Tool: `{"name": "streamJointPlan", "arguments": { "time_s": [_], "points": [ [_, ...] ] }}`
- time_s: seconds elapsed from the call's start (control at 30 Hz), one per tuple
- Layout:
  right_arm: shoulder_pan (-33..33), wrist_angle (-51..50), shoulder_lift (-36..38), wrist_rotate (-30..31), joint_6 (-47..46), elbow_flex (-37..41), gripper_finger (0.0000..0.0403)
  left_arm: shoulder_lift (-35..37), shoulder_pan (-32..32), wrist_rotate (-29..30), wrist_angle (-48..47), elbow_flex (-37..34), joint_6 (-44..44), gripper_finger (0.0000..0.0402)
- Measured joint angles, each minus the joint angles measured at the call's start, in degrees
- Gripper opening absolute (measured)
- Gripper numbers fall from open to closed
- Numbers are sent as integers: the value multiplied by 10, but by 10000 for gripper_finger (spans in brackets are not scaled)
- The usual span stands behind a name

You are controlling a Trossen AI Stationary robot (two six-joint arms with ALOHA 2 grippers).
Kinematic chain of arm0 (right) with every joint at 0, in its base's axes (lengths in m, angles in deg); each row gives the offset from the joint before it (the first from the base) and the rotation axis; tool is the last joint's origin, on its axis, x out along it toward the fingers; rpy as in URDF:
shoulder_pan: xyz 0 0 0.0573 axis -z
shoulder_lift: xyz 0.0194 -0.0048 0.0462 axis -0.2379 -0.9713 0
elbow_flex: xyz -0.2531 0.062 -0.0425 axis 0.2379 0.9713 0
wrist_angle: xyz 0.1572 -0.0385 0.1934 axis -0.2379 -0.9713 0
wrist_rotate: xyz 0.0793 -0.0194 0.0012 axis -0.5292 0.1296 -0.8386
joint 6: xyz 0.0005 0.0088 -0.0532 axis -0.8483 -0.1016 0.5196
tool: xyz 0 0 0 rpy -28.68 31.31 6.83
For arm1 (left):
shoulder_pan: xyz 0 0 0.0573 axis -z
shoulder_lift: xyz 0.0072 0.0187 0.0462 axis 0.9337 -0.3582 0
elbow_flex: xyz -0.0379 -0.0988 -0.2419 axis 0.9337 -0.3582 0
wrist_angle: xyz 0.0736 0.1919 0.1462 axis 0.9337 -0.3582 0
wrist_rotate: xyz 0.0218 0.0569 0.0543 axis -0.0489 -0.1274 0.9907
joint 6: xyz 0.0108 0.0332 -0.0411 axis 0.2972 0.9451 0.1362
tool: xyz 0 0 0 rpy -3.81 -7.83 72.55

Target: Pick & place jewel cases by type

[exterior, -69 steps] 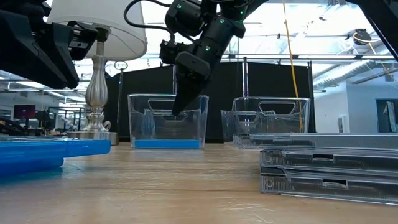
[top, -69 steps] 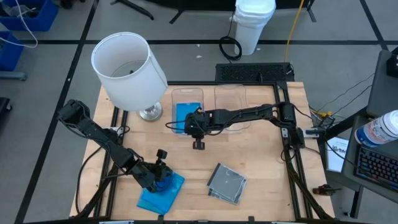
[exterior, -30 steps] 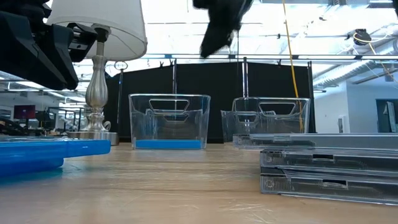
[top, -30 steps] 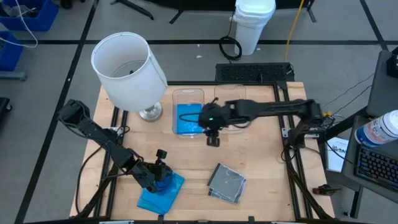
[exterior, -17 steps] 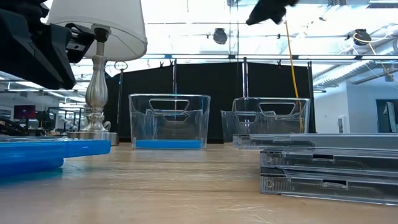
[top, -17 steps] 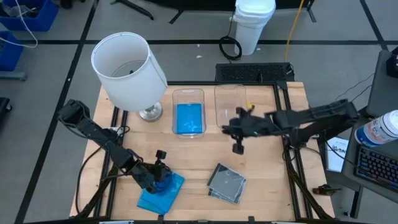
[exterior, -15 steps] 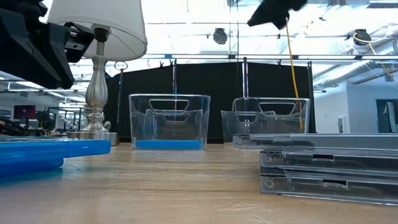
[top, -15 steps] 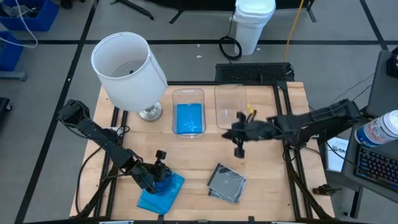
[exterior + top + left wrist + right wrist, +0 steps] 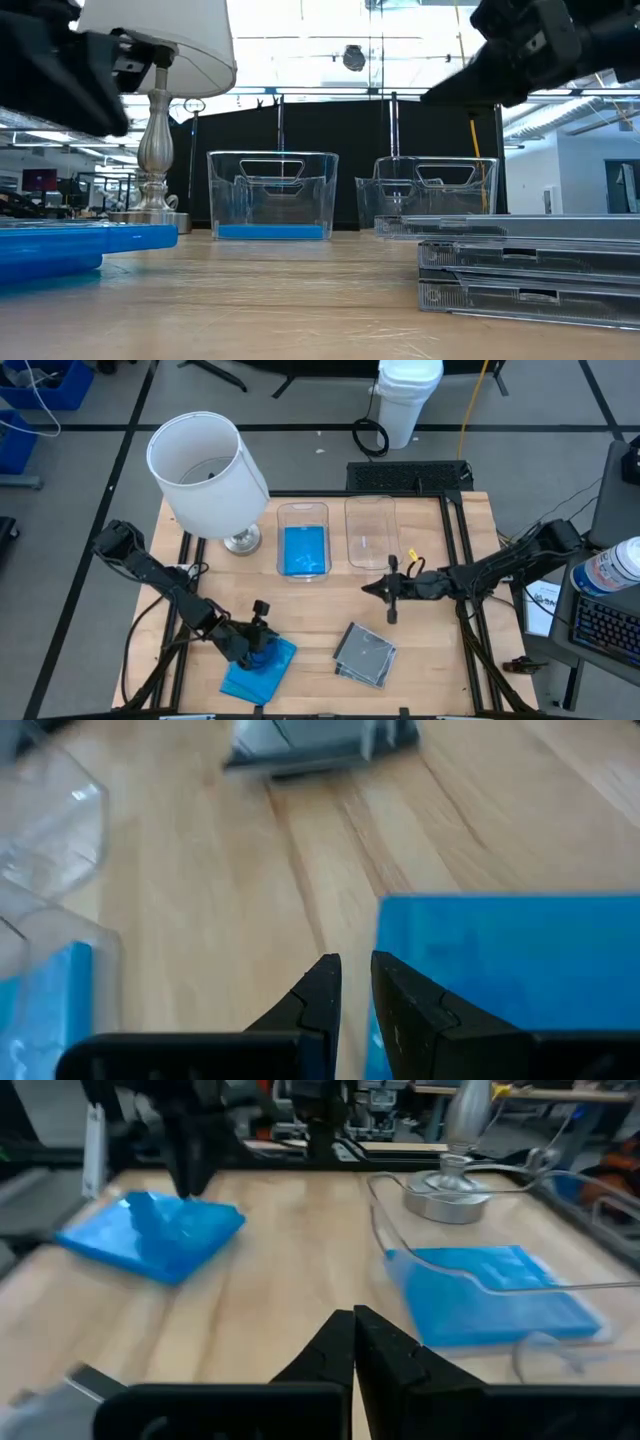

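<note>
Jewel cases [image 9: 365, 654] at the table's front await you: right gripper [image 9: 391, 593] closed, empty; descend, open, grasp clear stack; left gripper [image 9: 257, 643] nearly closed at the blue pile [image 9: 260, 665].

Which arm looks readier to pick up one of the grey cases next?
Probably the right. The right gripper hangs empty well up behind the stack of clear grey cases, beside the empty bin. The left gripper is down at the blue cases, fingers nearly closed.

Mid table [image 9: 310, 615] bare btwn blue cases [image 9: 260, 665] & grey cases [image 9: 365, 653]; lamp [image 9: 208, 470] crowds left bin [image 9: 302, 512]; right bin [image 9: 370, 510] open above.
</note>
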Motion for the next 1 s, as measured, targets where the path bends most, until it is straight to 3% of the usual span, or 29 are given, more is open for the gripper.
{"name": "streamJointPlan", "arguments": {
  "time_s": [0.17, 0.37, 0.53, 0.77, 1.0],
  "points": [
    [-1, 0, 0, -3, 39, 0, 4, 0, -25, -9, 36, 0, -12, 67],
    [-2, 6, 3, -45, 61, -1, 2, -10, -52, -9, 57, 0, -94, 67],
    [-17, -12, 5, 27, 55, -9, 1, -53, -43, -23, 90, 12, -129, 67],
    [-88, -53, 5, 32, 68, -9, 1, -121, -39, 11, 116, 121, -36, 67],
    [-152, -180, 62, 104, -30, -9, 0, -265, -67, 1, 97, 266, 77, 67]
  ]
}}
